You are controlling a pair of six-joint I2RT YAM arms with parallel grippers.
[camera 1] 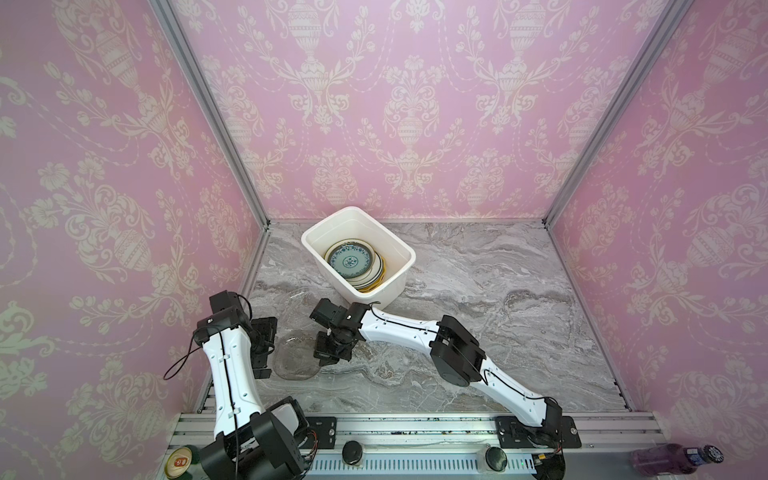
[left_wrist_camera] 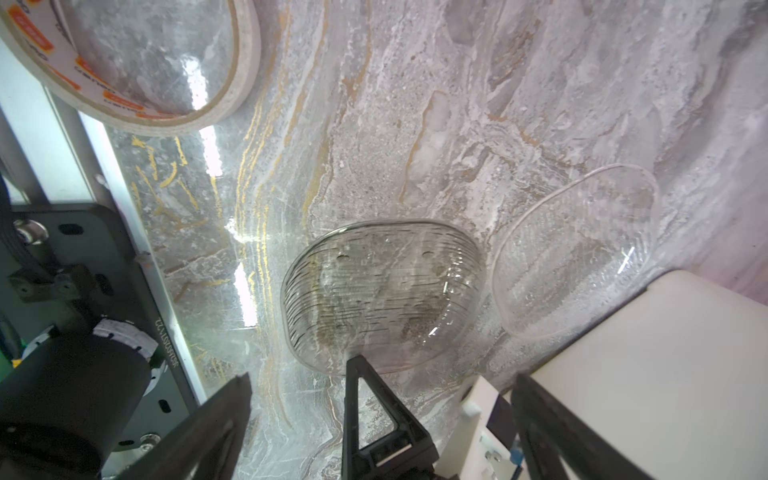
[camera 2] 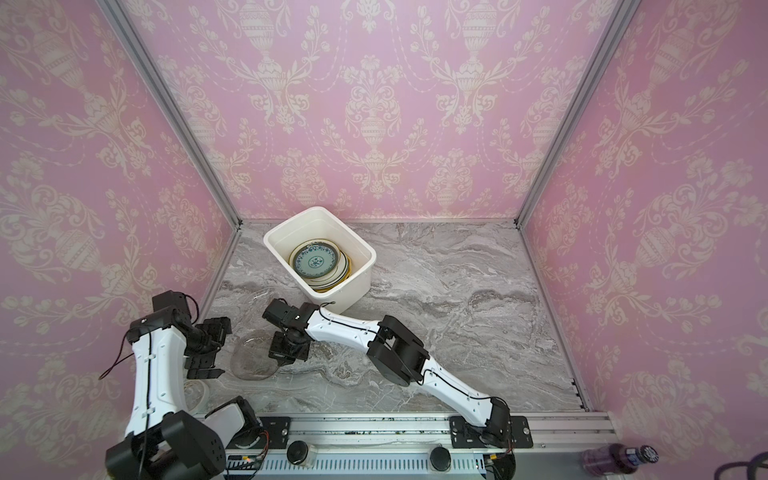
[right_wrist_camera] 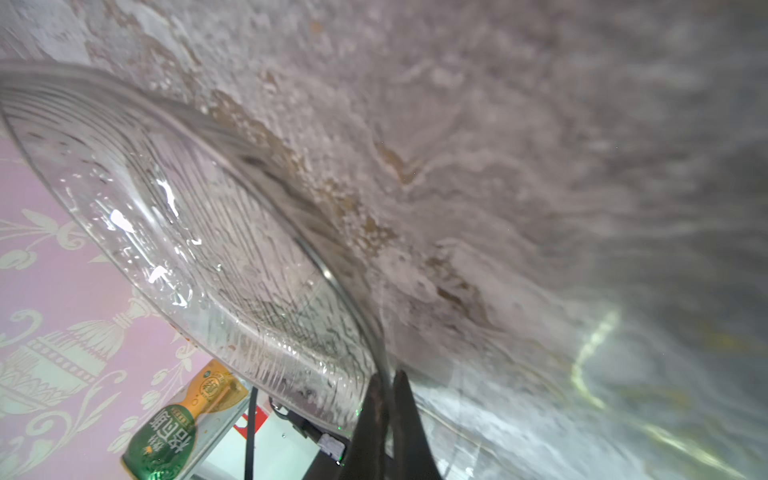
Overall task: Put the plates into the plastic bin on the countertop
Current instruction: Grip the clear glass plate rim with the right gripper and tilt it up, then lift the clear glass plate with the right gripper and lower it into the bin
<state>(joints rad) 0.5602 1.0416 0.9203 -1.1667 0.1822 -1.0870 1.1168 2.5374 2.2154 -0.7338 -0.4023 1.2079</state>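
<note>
A ribbed clear glass plate [camera 1: 295, 361] [camera 2: 251, 361] [left_wrist_camera: 382, 291] lies near the left of the marble countertop [camera 1: 478, 291]. My right gripper [camera 1: 320, 361] [right_wrist_camera: 388, 382] reaches across and is shut on that plate's rim, with the plate [right_wrist_camera: 187, 249] tilted in the right wrist view. Just left of the plate, my left gripper [camera 1: 270, 349] [left_wrist_camera: 382, 376] stands open and holds nothing. A second clear plate [camera 1: 297, 301] [left_wrist_camera: 573, 249] lies farther back. The white plastic bin [camera 1: 409, 255] [camera 2: 370, 251] at the back holds several stacked plates, a teal patterned one [camera 1: 349, 262] on top.
A tape roll [left_wrist_camera: 124, 62] [camera 2: 199, 395] lies by the left arm's base. The aluminium front rail [camera 1: 415, 428] edges the countertop. A can [camera 1: 180, 461] [right_wrist_camera: 178, 432] and a purple bottle [camera 1: 673, 459] stand beyond it. Pink walls close in three sides.
</note>
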